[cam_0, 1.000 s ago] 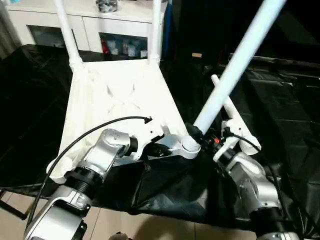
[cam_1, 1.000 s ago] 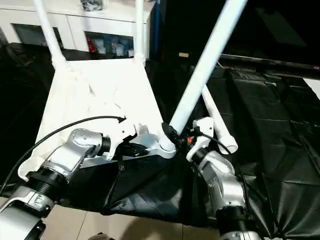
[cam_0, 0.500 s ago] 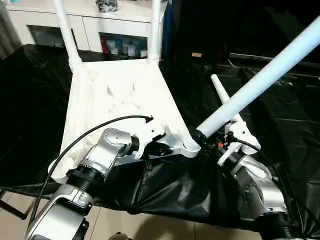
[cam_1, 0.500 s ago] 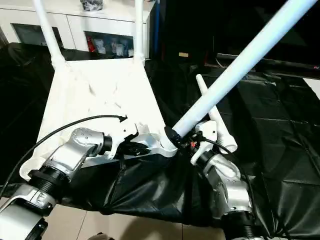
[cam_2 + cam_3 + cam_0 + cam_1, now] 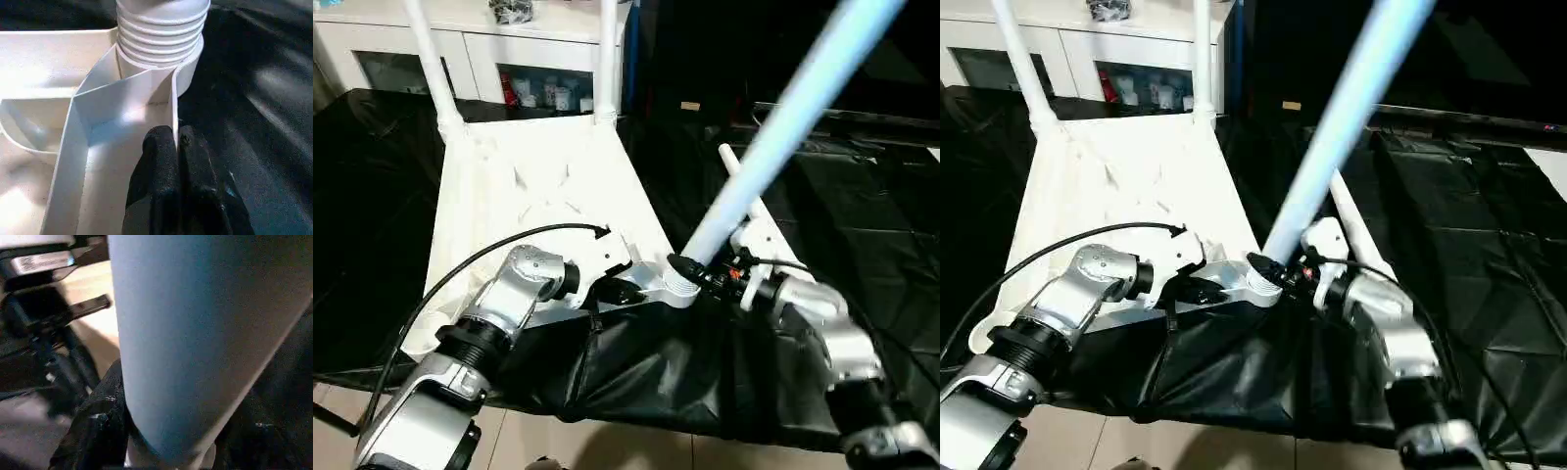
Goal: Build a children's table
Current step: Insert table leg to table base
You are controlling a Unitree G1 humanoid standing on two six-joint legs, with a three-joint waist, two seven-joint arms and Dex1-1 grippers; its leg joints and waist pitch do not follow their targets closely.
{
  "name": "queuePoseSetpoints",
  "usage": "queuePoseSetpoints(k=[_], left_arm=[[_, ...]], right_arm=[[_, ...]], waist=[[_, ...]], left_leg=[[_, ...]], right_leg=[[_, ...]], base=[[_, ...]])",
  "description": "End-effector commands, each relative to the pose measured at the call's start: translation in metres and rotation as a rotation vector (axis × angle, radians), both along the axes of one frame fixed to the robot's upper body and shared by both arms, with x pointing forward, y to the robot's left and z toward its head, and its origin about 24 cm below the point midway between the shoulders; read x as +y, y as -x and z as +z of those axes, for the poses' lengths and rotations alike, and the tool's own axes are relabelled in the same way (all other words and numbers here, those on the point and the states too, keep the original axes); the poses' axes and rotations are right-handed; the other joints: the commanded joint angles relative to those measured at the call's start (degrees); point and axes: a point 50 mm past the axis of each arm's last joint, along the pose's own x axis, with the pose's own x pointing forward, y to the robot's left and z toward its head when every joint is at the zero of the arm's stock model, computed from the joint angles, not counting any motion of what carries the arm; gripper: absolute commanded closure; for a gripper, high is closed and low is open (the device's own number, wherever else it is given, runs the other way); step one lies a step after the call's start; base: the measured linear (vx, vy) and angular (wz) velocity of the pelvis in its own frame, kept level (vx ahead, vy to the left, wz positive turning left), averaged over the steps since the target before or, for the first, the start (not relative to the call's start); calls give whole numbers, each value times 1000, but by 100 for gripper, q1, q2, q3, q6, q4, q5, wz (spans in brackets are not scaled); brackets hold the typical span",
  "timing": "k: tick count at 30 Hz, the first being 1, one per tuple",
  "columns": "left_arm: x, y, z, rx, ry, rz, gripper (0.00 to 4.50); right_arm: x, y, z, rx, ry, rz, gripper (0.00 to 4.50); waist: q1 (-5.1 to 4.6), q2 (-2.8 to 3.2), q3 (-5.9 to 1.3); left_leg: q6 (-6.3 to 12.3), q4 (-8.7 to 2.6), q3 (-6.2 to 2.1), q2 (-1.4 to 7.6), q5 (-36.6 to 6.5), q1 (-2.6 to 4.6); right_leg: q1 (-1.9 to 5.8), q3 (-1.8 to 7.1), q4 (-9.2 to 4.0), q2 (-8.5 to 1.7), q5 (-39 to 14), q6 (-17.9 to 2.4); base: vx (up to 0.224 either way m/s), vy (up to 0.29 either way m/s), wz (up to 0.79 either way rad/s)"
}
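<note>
The white table top [image 5: 538, 196] lies ribbed side up on black cloth, with two legs [image 5: 426, 59] [image 5: 605, 59] standing upright in its far corner sockets. A third leg [image 5: 773, 127] slants up to the right, its threaded end [image 5: 161, 29] sitting in the near right corner socket [image 5: 680, 289]. My right gripper [image 5: 700, 274] is shut on this leg just above the socket; the leg [image 5: 186, 333] fills the space between its fingers [image 5: 98, 431]. My left gripper [image 5: 177, 142] is shut on a thin rib of the top beside that socket. A fourth leg [image 5: 1344, 211] lies loose on the cloth behind my right gripper.
Black cloth [image 5: 862, 215] covers the work surface and hangs over its near edge, with tiled floor [image 5: 607, 441] below. A white glass-door cabinet [image 5: 509, 59] stands at the back behind the table top. A black cable [image 5: 489, 255] arcs over my left forearm.
The held leg swung down to the right half a second ago and now stands steeper again, its end still in the socket. My right arm moved with it. The left gripper kept its hold.
</note>
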Motion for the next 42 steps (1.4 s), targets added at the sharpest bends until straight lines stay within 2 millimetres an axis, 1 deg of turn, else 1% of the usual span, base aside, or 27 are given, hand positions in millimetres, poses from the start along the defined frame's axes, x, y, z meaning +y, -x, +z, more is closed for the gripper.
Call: queuePoseSetpoints(k=[1, 2, 5, 7, 9, 10, 11, 12, 13, 19, 25, 26, 27, 28, 29, 30, 31, 32, 33, 34, 35, 36, 37, 38, 39, 40, 42], left_arm=[[-7, 4, 7, -10, -1, -101, 450], [-6, 8, 8, 0, 6, -141, 450], [-4, 11, 8, 11, 6, -162, 450], [0, 10, 9, 8, -7, -175, 450], [1, 10, 10, 4, -2, -184, 450], [2, 10, 12, 6, 6, -195, 450], [3, 10, 13, 9, 6, -199, 450], [4, 10, 14, 10, 2, -209, 450], [5, 10, 14, 10, 0, -211, 450], [11, 10, 17, 21, -24, -232, 450], [9, 1, 18, -25, -10, -122, 450], [7, -2, 19, -44, -7, -83, 450], [6, -5, 21, -61, 3, -42, 450], [5, -7, 23, -71, 9, -15, 450], [4, -10, 26, -87, 22, 35, 450], [3, -12, 28, -97, 30, 59, 450], [2, -12, 30, -103, 35, 74, 450], [0, -13, 32, -115, 46, 106, 450], [-2, -13, 35, -124, 57, 131, 450], [-4, -13, 37, -127, 70, 157, 450], [-4, -13, 37, -127, 70, 157, 450], [-10, -12, 39, -128, 89, 211, 450], [-13, -11, 40, -131, 87, 235, 450], [-15, -11, 40, -134, 82, 253, 450], [-18, -10, 40, -138, 71, 274, 450], [-21, -9, 39, -141, 62, 293, 450], [-30, -4, 38, -143, 43, 321, 450]], right_arm=[[-2, 17, -35, 189, 92, 73, 261], [-1, 19, -34, 201, 108, 127, 261], [0, 20, -34, 213, 125, 174, 261], [2, 24, -35, 235, 150, 259, 261], [2, 26, -35, 247, 156, 285, 261], [2, 28, -35, 260, 160, 313, 261], [3, 29, -35, 266, 162, 335, 261], [3, 30, -35, 269, 165, 353, 261], [3, 31, -35, 269, 166, 362, 261], [4, 37, -35, 280, 167, 446, 261], [7, 35, -34, 250, 140, 395, 261], [9, 32, -35, 238, 122, 345, 261], [9, 27, -36, 224, 125, 274, 261], [10, 24, -38, 215, 129, 225, 261], [10, 18, -41, 207, 160, 143, 261], [11, 14, -43, 188, 173, 84, 261], [12, 12, -44, 177, 180, 50, 261], [14, 7, -46, 191, 167, -41, 261], [16, 2, -47, 207, 151, -113, 261], [17, -2, -48, 224, 133, -178, 261], [17, -2, -48, 224, 133, -178, 261], [22, -9, -51, 261, 105, -296, 261], [24, -11, -52, 272, 101, -339, 261], [26, -13, -53, 281, 100, -367, 261], [29, -15, -55, 296, 100, -396, 261], [32, -16, -56, 307, 102, -419, 261], [42, -18, -59, 339, 100, -445, 261]], waist=[[-2, -24, -271], [4, -23, -283], [14, -9, -285], [33, -57, -286], [49, -54, -286], [60, -80, -283], [84, -73, -289], [88, -100, -285], [98, -93, -285], [114, -106, -277], [124, -125, -265], [128, -113, -250], [122, -120, -247], [112, -117, -233], [79, -121, -219], [49, -125, -213], [28, -141, -211], [-27, -136, -197], [-61, -129, -195], [-117, -133, -218], [-137, -134, -225], [-202, -103, -259], [-242, -106, -243], [-267, -110, -222], [-298, -108, -223], [-306, -112, -221], [-338, -109, -222]], left_leg=[[64, -435, -22, 146, -1813, 65], [74, -439, -29, 151, -1740, 58], [100, -427, -17, 161, -1666, 74], [128, -431, -18, 160, -1598, 62], [130, -427, -12, 165, -1566, 72], [130, -426, -5, 167, -1568, 75], [120, -430, -6, 172, -1559, 84], [106, -431, -2, 173, -1575, 84], [97, -431, -5, 174, -1585, 88], [23, -449, -9, 182, -1774, 107], [-14, -454, -12, 185, -1872, 119], [-35, -458, -15, 183, -2008, 137], [-44, -460, -14, 185, -2057, 138], [-108, -471, -33, 186, -2185, 150], [-175, -487, -57, 173, -2292, 124], [-229, -491, -80, 160, -2438, 130], [-266, -494, -93, 160, -2468, 120], [-312, -505, -128, 148, -2594, 106], [-331, -510, -144, 144, -2675, 106], [-357, -518, -183, 137, -2696, 66], [-374, -530, -196, 142, -2662, 46], [-385, -555, -207, 173, -2589, 30], [-388, -569, -214, 170, -2569, 8], [-389, -569, -210, 149, -2652, 7], [-364, -544, -195, 145, -2730, 51], [-342, -532, -190, 134, -2740, 61], [-308, -531, -185, 140, -2674, 48]], right_leg=[[183, 212, -517, -340, -1763, -1074], [203, 207, -490, -342, -1645, -1110], [196, 210, -459, -335, -1368, -1217], [212, 201, -447, -336, -1344, -1214], [208, 206, -441, -339, -1272, -1228], [204, 209, -440, -337, -1254, -1232], [206, 208, -434, -342, -1244, -1236], [204, 207, -437, -341, -1261, -1229], [202, 209, -433, -347, -1276, -1230], [183, 215, -456, -353, -1487, -1171], [166, 221, -483, -365, -1722, -1124], [141, 222, -510, -365, -1946, -1083], [133, 226, -518, -369, -2021, -1067], [118, 217, -537, -378, -2252, -1032], [132, 203, -554, -387, -2563, -934], [119, 183, -590, -397, -2966, -794], [115, 179, -597, -408, -3127, -723], [117, 153, -631, -419, -3464, -592], [112, 138, -649, -418, -3594, -546], [150, 106, -658, -431, -3668, -476], [167, 94, -651, -427, -3576, -476], [186, 70, -605, -419, -2939, -663], [190, 56, -597, -403, -2755, -733], [190, 26, -615, -386, -2750, -741], [150, 43, -644, -389, -2737, -771], [142, 41, -651, -386, -2743, -781], [153, 51, -644, -388, -2641, -813]], base=[[0, 0, 0], [0, 0, 0], [0, 0, 0], [0, 0, 0], [0, 0, 0], [0, 0, 0], [0, 0, 0], [0, 0, 0], [0, 0, 0], [0, 0, 0], [0, 0, 0], [0, 0, 0], [0, 0, 0], [0, 0, 0], [0, 0, 0], [0, 0, 0], [0, 0, 0], [-56, 4, -12], [-57, 12, -21], [-57, 12, -21], [-46, 25, -23], [-33, 30, -20], [-33, 30, -20], [0, 0, 0], [0, 0, 0], [0, 0, 0], [0, 0, 0]])
